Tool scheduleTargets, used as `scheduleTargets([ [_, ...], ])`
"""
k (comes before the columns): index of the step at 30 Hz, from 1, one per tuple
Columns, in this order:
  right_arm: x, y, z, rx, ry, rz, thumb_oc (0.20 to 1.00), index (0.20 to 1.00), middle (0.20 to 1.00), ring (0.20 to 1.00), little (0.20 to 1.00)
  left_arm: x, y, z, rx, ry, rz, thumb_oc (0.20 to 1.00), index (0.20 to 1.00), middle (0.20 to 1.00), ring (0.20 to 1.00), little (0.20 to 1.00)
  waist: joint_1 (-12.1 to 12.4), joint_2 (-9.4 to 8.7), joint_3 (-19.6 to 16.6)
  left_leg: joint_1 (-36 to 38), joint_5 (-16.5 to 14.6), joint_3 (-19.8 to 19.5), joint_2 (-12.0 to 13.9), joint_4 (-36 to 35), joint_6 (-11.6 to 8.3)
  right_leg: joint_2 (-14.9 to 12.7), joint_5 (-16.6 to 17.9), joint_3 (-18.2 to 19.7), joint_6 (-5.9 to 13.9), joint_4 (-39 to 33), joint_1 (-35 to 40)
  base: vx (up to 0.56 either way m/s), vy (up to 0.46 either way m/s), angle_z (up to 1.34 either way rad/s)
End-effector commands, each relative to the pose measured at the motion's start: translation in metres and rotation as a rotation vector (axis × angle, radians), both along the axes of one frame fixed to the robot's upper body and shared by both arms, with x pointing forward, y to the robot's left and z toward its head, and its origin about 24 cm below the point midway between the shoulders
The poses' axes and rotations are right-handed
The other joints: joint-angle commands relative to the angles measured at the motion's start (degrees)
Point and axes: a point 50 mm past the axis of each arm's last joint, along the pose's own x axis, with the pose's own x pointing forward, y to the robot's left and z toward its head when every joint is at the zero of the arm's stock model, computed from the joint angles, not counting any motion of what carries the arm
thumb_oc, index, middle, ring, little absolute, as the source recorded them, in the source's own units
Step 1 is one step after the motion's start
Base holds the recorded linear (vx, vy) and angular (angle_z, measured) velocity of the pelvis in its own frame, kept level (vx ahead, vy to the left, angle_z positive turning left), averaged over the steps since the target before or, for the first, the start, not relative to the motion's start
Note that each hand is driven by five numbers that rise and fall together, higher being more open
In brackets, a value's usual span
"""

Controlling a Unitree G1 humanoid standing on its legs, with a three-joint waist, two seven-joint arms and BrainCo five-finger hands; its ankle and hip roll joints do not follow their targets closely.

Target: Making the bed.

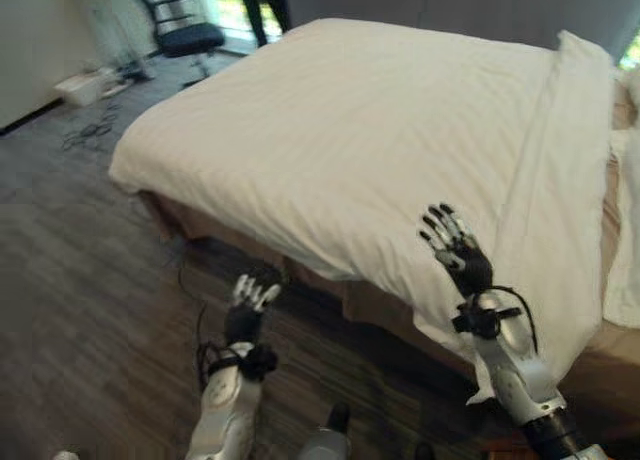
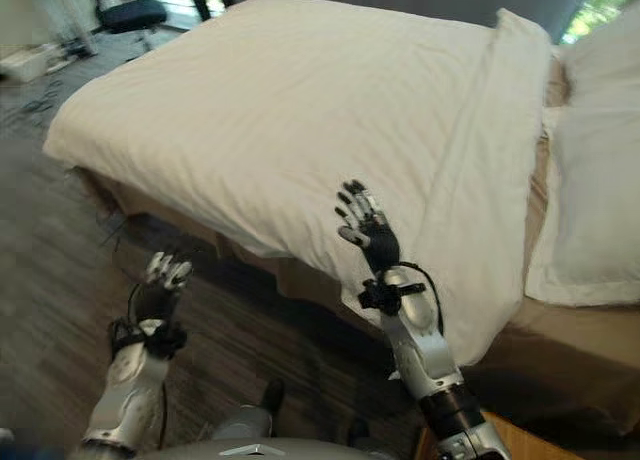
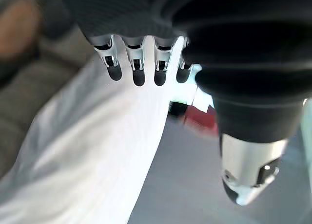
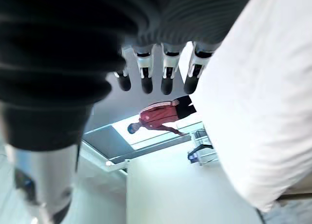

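Duvet [image 1: 340, 130] is spread flat over the bed [image 2: 590, 340], its near edge draped over the side. The right robot hand [image 1: 455, 245] is raised above that edge, fingers spread, holding nothing; the left robot hand [image 1: 250, 305], also spread and empty, is held lower beside the bed, probably before a smoothing stroke.

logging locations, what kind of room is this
Most likely a bedroom, perhaps a hotel room: a large bed under a white duvet, pillows at its head, and an office chair by a bright window.
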Motion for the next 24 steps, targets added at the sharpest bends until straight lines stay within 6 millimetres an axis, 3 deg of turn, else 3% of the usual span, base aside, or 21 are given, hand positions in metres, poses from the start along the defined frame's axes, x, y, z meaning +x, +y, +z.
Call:
scheduleTargets([
  [1,-0.006,-0.021,0.014,-0.009,-0.072,-0.099,1.0,1.0,1.0,1.0,1.0,0.02,-0.002,0.026,0.016,-0.127,-0.069,1.0,1.0,1.0,1.0,1.0,-5.4,-5.39,-0.4,-3.0,6.6,15.0,-1.1,6.7,1.97,-8.3,0.0,-1.5,4.23,-1.3,4.0,-0.48,-0.198,1.53],
  [2,-0.011,-0.031,0.006,-0.01,-0.032,-0.161,1.0,1.0,1.0,1.0,1.0,0.012,-0.002,0.022,0.03,-0.109,-0.09,1.0,1.0,1.0,1.0,1.0,-6.3,-5.79,-0.6,-0.5,3.2,18.7,-0.9,12.4,2.47,-9.0,1.2,-4.4,3.59,-1.8,3.2,-0.41,-0.128,0.98],
  [4,-0.024,-0.04,-0.007,0.022,0.015,-0.226,1.0,1.0,1.0,1.0,1.0,0.007,0.003,0.021,0.04,-0.095,-0.075,1.0,1.0,1.0,1.0,1.0,-8.9,-6.05,-2.2,3.8,2.7,25.7,1.9,15.1,2.11,-9.3,2.0,-8.9,3.03,-1.5,1.9,-0.31,-0.03,0.75],
  [5,-0.031,-0.045,-0.015,0.01,0.052,-0.285,1.0,1.0,1.0,1.0,1.0,0.006,0.002,0.02,0.054,-0.085,-0.084,1.0,1.0,1.0,1.0,1.0,-10.1,-4.49,-3.7,7.5,1.5,26.3,1.0,6.5,1.94,-9.0,1.7,-10.9,3.79,-0.9,0.9,-0.15,0.164,1.32],
  [6,-0.033,-0.044,-0.022,0.042,0.094,-0.321,1.0,1.0,1.0,1.0,1.0,0.009,-0.003,0.02,0.056,-0.075,-0.081,1.0,1.0,1.0,1.0,1.0,-11.0,-3.33,-4.8,10.9,1.4,24.9,-0.7,-1.7,2.46,-9.4,2.3,-12.0,4.65,-0.6,0.7,-0.08,0.18,1.37],
  [10,-0.034,-0.039,-0.028,0.043,0.128,-0.334,1.0,1.0,1.0,1.0,1.0,0.015,-0.007,0.027,0.11,-0.089,-0.123,1.0,1.0,1.0,1.0,1.0,-11.6,-2.63,-6.0,12.8,2.1,23.1,-2.3,-6.0,3.15,-10.2,2.7,-12.4,5.24,-0.2,0.6,-0.02,0.136,0.47],
  [24,-0.033,-0.023,-0.033,-0.018,0.157,-0.242,1.0,1.0,1.0,1.0,1.0,0.002,-0.003,0.013,0.105,-0.017,-0.102,1.0,1.0,1.0,1.0,1.0,-9.5,-3.81,-6.2,13.8,1.6,22.5,-4.9,-6.5,5.29,-12.2,4.1,-11.8,6.46,-0.3,1.6,-0.03,0.061,0.04],
])
